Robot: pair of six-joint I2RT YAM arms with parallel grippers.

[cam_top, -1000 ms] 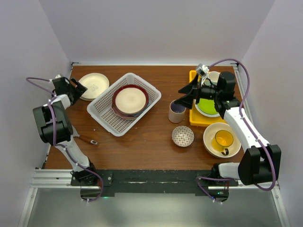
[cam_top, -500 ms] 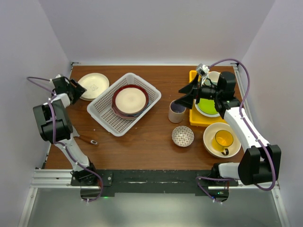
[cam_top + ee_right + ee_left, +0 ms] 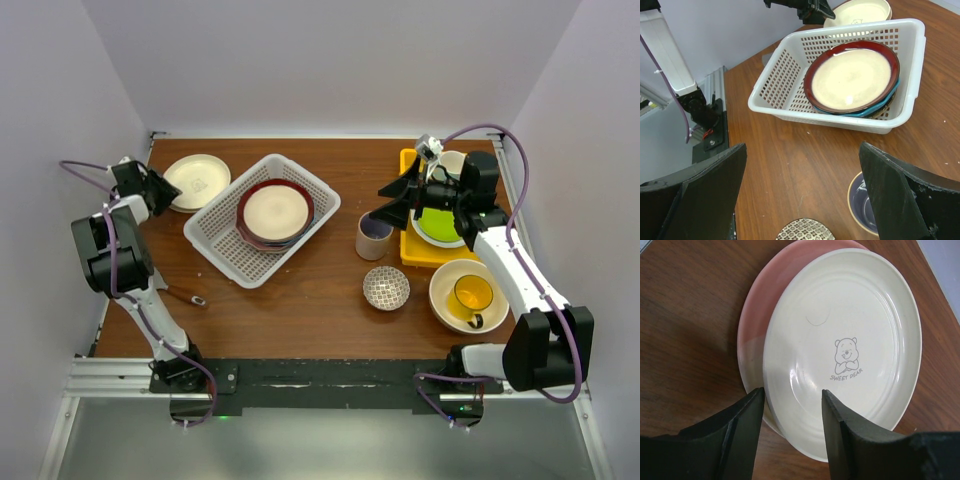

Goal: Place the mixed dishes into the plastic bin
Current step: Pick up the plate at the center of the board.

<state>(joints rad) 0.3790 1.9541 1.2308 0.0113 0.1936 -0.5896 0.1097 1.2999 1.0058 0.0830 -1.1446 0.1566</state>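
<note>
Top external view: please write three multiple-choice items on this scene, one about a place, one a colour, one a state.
1. Where is the yellow mug?
A) on the yellow tray
B) inside the large cream bowl
C) on the bare table

2. The rim of the top plate in the white basket is:
A) dark red
B) green
C) yellow

3. The right claw is:
A) shut on a mug
B) open, holding nothing
C) shut on a plate

Answers:
1 B: the mug stands within the bowl's rim.
2 A: a dark red band circles the cream centre.
3 B: its fingers stand wide apart, nothing between.
</note>
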